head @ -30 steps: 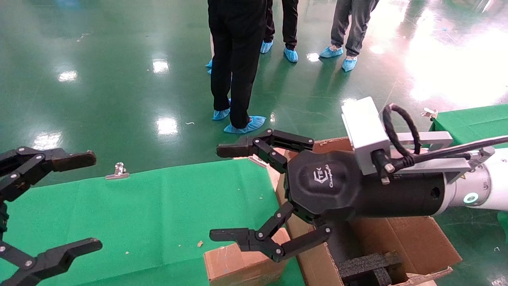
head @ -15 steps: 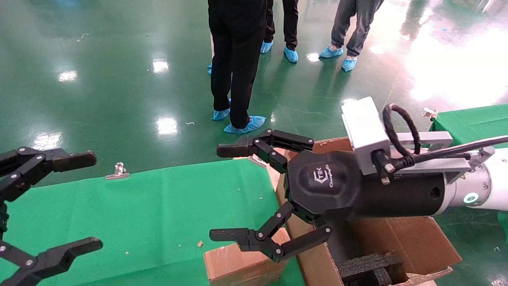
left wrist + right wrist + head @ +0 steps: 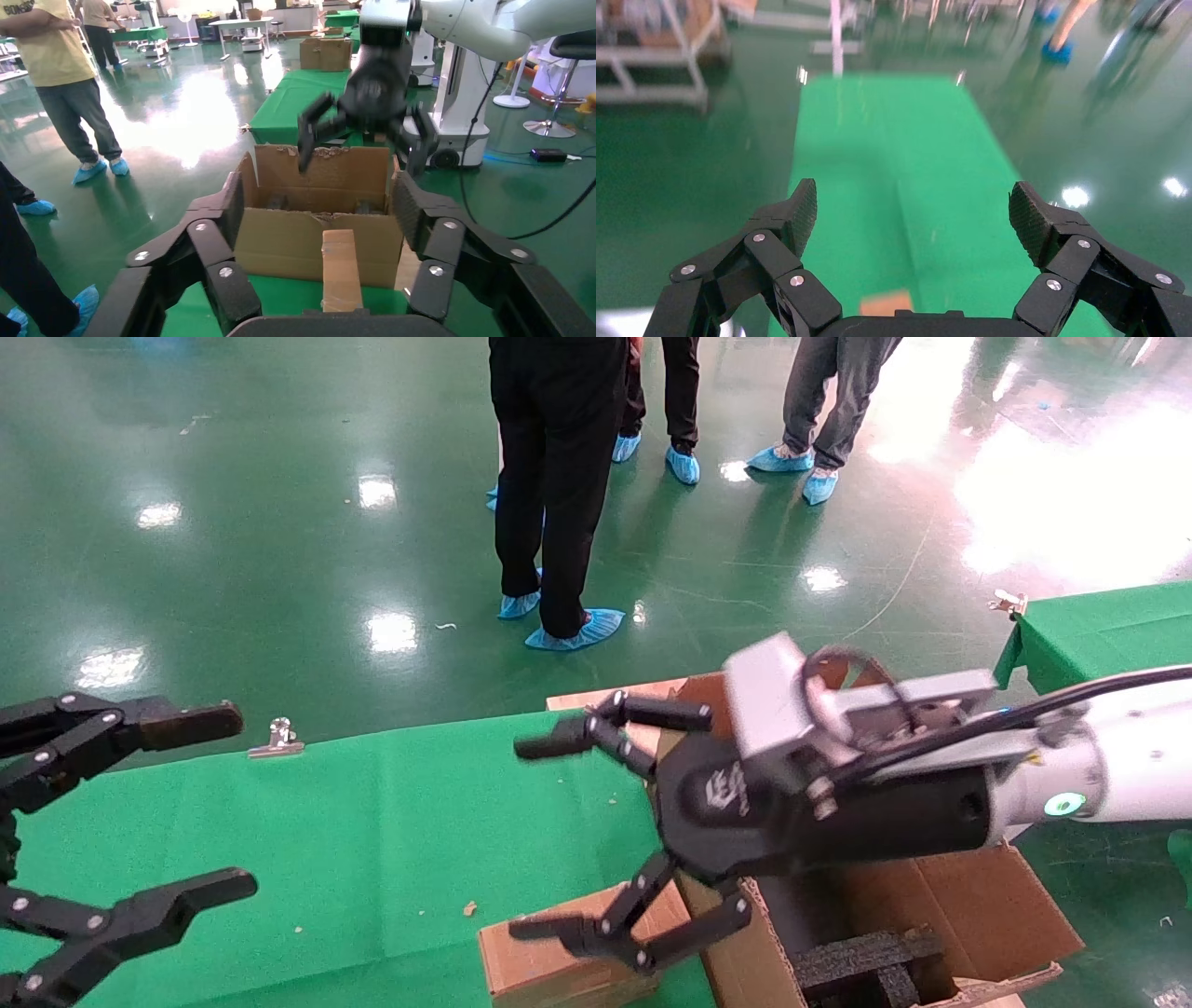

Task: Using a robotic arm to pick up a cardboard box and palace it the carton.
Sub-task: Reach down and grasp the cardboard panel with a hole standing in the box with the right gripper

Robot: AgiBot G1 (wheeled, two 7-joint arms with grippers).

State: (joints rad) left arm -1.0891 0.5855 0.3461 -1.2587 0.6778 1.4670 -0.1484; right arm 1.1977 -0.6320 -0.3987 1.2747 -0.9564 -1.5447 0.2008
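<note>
Cardboard box (image 3: 559, 963) lies just beneath the open right end effector (image 3: 545, 836).

Legible markings, one moment surveyed.

1. Right pincer (image 3: 559, 836): its black housing carried a white emblem with a line of lettering beside it. The mark was smeared and could not be read.

2. Yellow T-shirt (image 3: 48, 38) of a person at the far left in the left wrist view: dark capital lettering ran across the shoulder at the top edge, cut off by the frame. Too little showed to read it.

3. Cardboard box (image 3: 549, 961), carton (image 3: 987, 905) and green worktop (image 3: 372, 840): no print, label or number could be made out on any visible face.

No other readable text, number or sign was seen.
</note>
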